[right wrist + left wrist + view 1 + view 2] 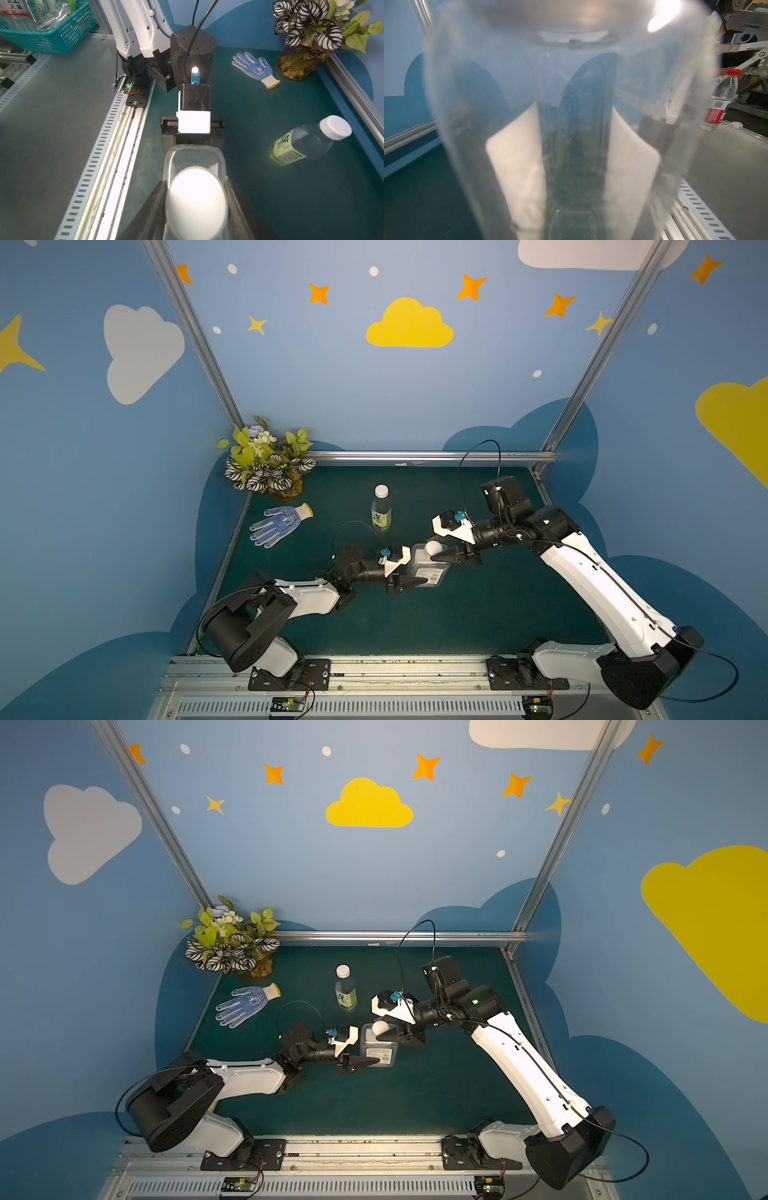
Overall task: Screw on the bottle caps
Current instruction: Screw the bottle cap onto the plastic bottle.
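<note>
Arms [598,580] are white-shelled with black joints [636,672], black cables [193,16], black tapered right tool [195,182].

You're seeing clear, glossy plastic on the squat bottle [428,568], and its cap [433,548] is smooth white plastic. Your mat [478,605] reads as matt dark green. The glove [280,524] is knitted cloth with blue rubbery dots, and the rail [415,456] is brushed metal.
</note>
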### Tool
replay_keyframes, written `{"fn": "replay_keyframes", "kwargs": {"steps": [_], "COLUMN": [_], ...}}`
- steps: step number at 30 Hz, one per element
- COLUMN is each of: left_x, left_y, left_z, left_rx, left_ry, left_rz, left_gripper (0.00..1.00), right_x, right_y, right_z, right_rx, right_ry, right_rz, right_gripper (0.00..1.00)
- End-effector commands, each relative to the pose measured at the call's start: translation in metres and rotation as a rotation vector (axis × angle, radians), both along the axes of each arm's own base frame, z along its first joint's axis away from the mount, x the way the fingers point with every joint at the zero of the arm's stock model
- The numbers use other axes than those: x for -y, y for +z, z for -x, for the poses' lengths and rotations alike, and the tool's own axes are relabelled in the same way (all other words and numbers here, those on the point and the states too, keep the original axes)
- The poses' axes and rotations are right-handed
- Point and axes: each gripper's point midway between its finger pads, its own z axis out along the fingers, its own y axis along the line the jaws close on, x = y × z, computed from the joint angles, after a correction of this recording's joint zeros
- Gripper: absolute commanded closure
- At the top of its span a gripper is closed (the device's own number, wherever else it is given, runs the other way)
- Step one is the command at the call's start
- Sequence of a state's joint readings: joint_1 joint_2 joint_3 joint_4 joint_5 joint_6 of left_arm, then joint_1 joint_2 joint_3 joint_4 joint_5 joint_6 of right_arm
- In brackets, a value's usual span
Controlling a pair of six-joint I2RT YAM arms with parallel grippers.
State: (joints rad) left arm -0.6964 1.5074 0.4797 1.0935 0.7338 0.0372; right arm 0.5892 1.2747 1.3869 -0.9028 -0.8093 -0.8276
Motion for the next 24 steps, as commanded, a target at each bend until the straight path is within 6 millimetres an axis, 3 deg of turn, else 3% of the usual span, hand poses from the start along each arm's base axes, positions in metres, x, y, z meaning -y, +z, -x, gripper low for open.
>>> {"fn": "replay_keyframes", "kwargs": {"steps": [1,6,17,24], "left_x": [0.001,-0.003,-0.012,-0.013], "left_y": [0.009,0.017,0.028,0.027], "left_z": [-0.011,-0.022,-0.038,-0.045], "left_rx": [0.027,0.069,0.144,0.168], "left_ry": [0.043,0.124,0.253,0.313], "left_rz": [0.024,0.042,0.043,0.030], "left_gripper": [0.76,0.77,0.77,0.77], "right_x": [-0.002,-0.002,-0.004,0.000], "right_y": [-0.003,-0.013,-0.031,-0.034], "right_z": [0.003,-0.006,-0.029,-0.061], "right_rx": [0.003,-0.004,-0.047,-0.068], "right_ry": [0.001,-0.073,-0.260,-0.524], "right_rz": [-0.001,0.019,0.078,0.093], "right_gripper": [0.59,0.61,0.56,0.56]}}
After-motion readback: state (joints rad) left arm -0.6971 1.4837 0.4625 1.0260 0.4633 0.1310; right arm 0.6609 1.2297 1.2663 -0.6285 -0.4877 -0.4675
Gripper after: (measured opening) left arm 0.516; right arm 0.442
